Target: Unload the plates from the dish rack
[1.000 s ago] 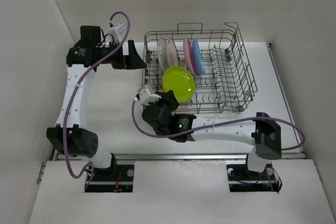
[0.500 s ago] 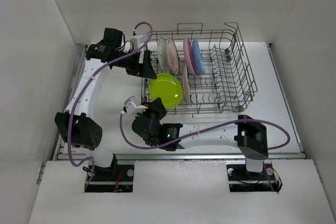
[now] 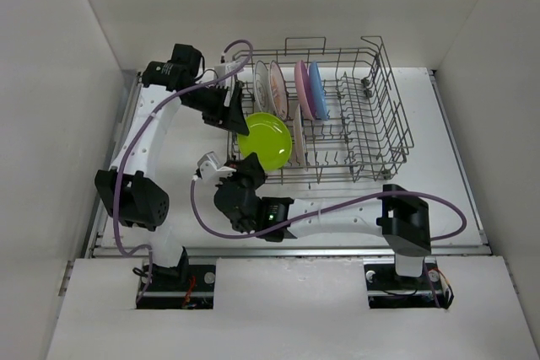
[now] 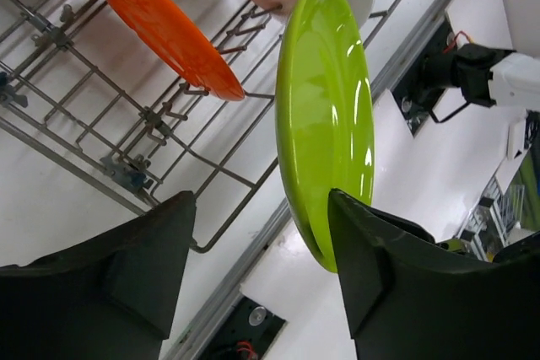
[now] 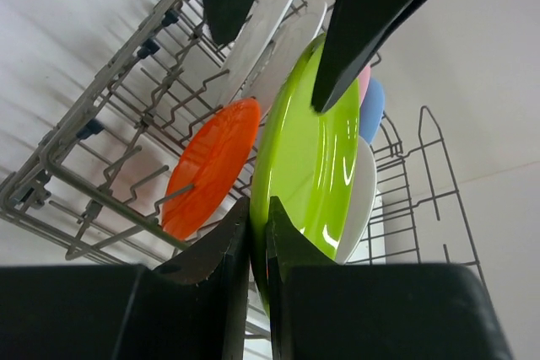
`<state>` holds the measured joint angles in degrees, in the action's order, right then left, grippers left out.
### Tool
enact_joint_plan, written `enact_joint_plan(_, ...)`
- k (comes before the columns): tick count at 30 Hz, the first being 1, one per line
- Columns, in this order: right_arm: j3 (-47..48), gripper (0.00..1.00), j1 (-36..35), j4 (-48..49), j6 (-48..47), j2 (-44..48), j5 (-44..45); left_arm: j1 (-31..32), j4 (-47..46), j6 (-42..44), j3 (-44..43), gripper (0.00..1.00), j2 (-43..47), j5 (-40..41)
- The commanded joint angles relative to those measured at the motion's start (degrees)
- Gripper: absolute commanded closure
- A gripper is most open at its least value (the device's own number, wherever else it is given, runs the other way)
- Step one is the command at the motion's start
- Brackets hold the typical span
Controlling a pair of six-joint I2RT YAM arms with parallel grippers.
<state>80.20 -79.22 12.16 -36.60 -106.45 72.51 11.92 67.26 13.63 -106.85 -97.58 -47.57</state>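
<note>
My right gripper point(image 3: 250, 171) is shut on the lower rim of the lime green plate point(image 3: 265, 142) and holds it roughly flat at the left front corner of the grey wire dish rack point(image 3: 371, 124). The grip shows in the right wrist view point(image 5: 259, 233) on the lime plate point(image 5: 314, 153). My left gripper point(image 3: 228, 112) is open, and the plate's far rim point(image 4: 325, 115) lies between its fingers point(image 4: 388, 284), close to one of them. An orange plate point(image 5: 211, 166) stands in the rack beside it. White patterned plates point(image 3: 263, 82), a pink plate point(image 3: 301, 90) and a blue plate point(image 3: 315, 90) stand at the rack's back.
A white plate point(image 5: 361, 196) stands just to the right of the lime one. The rack's right half holds bare tines point(image 3: 371, 99). White walls close in on the left, back and right. A metal rail point(image 3: 337, 250) runs along the table's near edge.
My right gripper carried the lime plate leftward to the rack's left front corner. My left arm swung right and down, bringing its open jaws around the plate's rim.
</note>
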Motion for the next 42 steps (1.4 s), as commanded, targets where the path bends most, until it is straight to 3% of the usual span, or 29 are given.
enact_joint_plan(1, 2.76, 1.00, -0.41, 8.04, -4.79, 0.90, 0.62, 1.95, 5.85, 5.53, -2.93, 0.38, -0.50, -1.48)
enact_joint_plan(3, 2.76, 1.00, -0.41, 10.94, -6.46, 0.29, 0.01, 2.57, 6.48, 6.06, -3.46, 0.38, -1.03, -1.47)
enact_joint_plan(8, 2.76, 1.00, -0.41, 13.50, -8.58, -0.24, 0.00, 2.58, 5.95, 3.43, -3.46, 0.92, -1.03, -2.53)
enact_joint_plan(11, 1.98, 1.00, -0.94, 14.64, -8.58, 0.89, 0.00, 2.58, 5.34, 3.42, -3.46, 1.00, -0.51, -2.53)
enact_joint_plan(16, 1.18, 0.97, -1.46, 15.96, -8.58, 0.90, -0.53, 2.58, 3.14, 1.93, -2.93, 1.00, 0.11, -1.30)
enact_joint_plan(19, 1.18, 0.67, -1.46, 15.96, -8.58, 0.37, 0.00, 1.88, 1.91, 1.15, -3.98, 1.00, 0.11, -1.30)
enact_joint_plan(21, 1.89, 0.54, -1.46, 17.36, -8.58, 0.37, 0.61, 0.39, 0.51, 0.35, -3.98, 1.00, 0.11, -3.22)
enact_joint_plan(22, 1.89, 0.39, -1.46, 19.20, -8.58, 1.07, 0.61, -0.66, -1.07, -0.52, -3.29, 1.00, 0.11, -5.06)
enact_joint_plan(26, 1.89, 0.24, -1.46, 25.17, -8.58, 2.74, 1.14, -3.65, -2.84, -2.47, -2.22, 1.00, 0.11, -5.95)
enact_joint_plan(33, 1.89, 0.18, -1.46, 24.85, -5.25, 8.27, -1.84, -15.25, -5.98, -9.30, -5.66, 1.00, -2.62, -12.98)
enact_joint_plan(34, 3.10, 0.18, -0.94, 22.32, -2.97, 10.37, -3.06, -16.65, -7.14, -10.10, -5.13, 1.00, -1.83, -12.99)
enact_joint_plan(35, 4.33, 0.18, -0.94, 17.07, 6.97, 11.78, -4.99, -18.15, -7.93, -10.63, -4.60, 1.00, -0.78, -12.99)
enact_joint_plan(36, 6.09, 0.18, 0.11, 1.96, 14.12, 13.10, -8.06, -20.95, -9.50, -10.64, -3.38, 1.00, -0.25, -12.29)
enact_joint_plan(38, 11.36, 0.18, 5.19, -11.23, 27.31, 16.52, -25.42, -23.77, -10.92, -11.25, -2.14, 1.00, 1.42, -11.76)
enact_joint_plan(40, 12.87, 0.18, 9.41, -19.32, 37.72, 17.16, -38.42, -27.56, -13.46, -11.87, 0.84, 1.00, 2.48, -11.14)
enact_joint_plan(42, 15.76, 0.18, 14.17, -23.83, 44.55, 16.64, -40.60, -29.84, -15.57, -13.36, 3.91, 1.00, 3.53, -8.95)
